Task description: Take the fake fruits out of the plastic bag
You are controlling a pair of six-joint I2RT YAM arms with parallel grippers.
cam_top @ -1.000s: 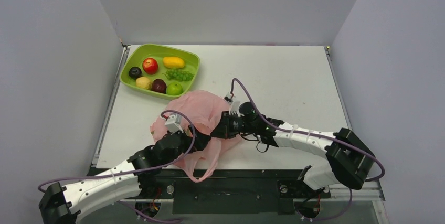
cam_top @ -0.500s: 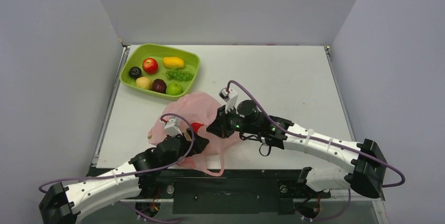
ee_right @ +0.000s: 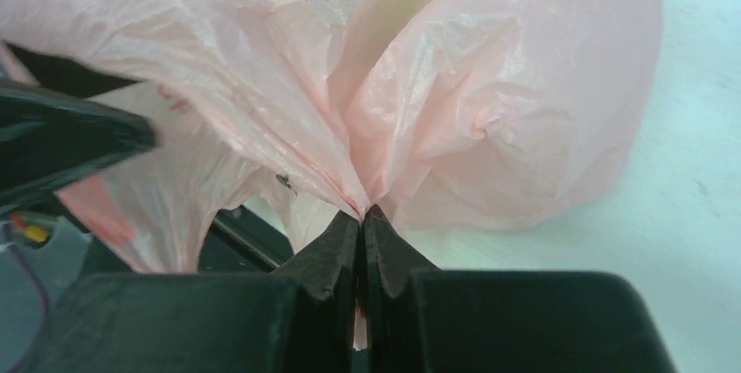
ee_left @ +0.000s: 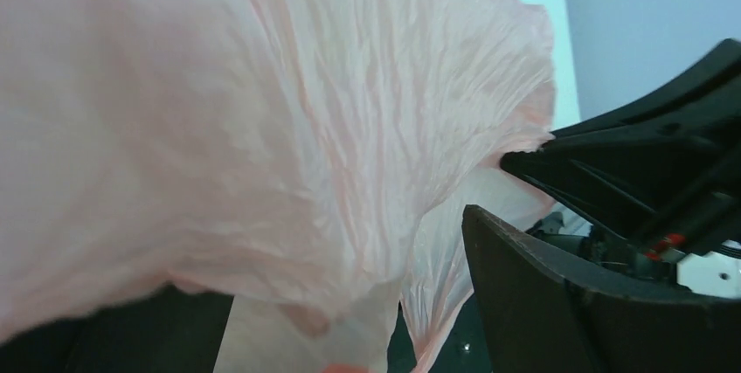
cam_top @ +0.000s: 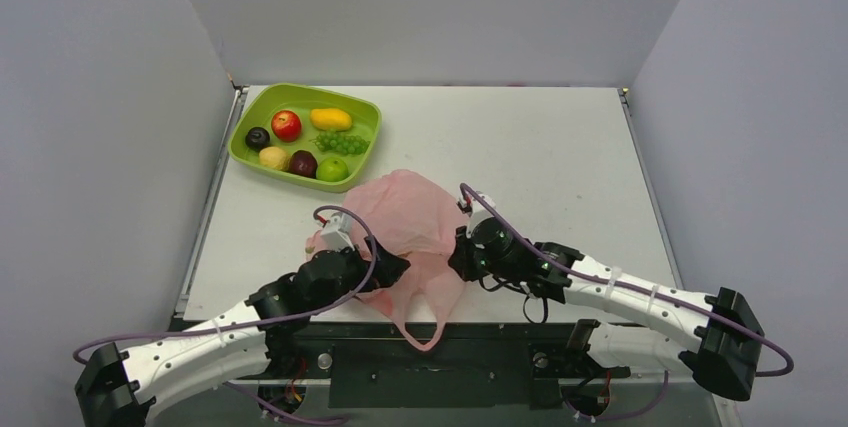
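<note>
The pink plastic bag (cam_top: pixel 410 215) lies puffed up near the table's front edge, and its loop handles hang over that edge. My right gripper (cam_top: pixel 460 253) is at its right side. In the right wrist view it (ee_right: pixel 363 216) is shut on a gathered fold of the bag (ee_right: pixel 489 85). My left gripper (cam_top: pixel 386 269) is at the bag's left side. Its jaws (ee_left: pixel 349 259) stand wide apart with bag film (ee_left: pixel 262 111) draped between them. The plum (cam_top: pixel 258 137), red apple (cam_top: pixel 286 125), lemon (cam_top: pixel 273 157), dark red apple (cam_top: pixel 303 163) and green apple (cam_top: pixel 332 168) lie in the tray. The bag's inside is hidden.
The lime-green tray (cam_top: pixel 362 112) stands at the back left, also holding a mango (cam_top: pixel 331 119) and green grapes (cam_top: pixel 341 143). Its near corner almost touches the bag. Grey walls close in the table on three sides. Purple cables loop over both arms.
My right gripper has pulled right and toward the front edge with the bag. The bag has spread and puffed up. A red spot seen by my left gripper half a second ago is now covered.
</note>
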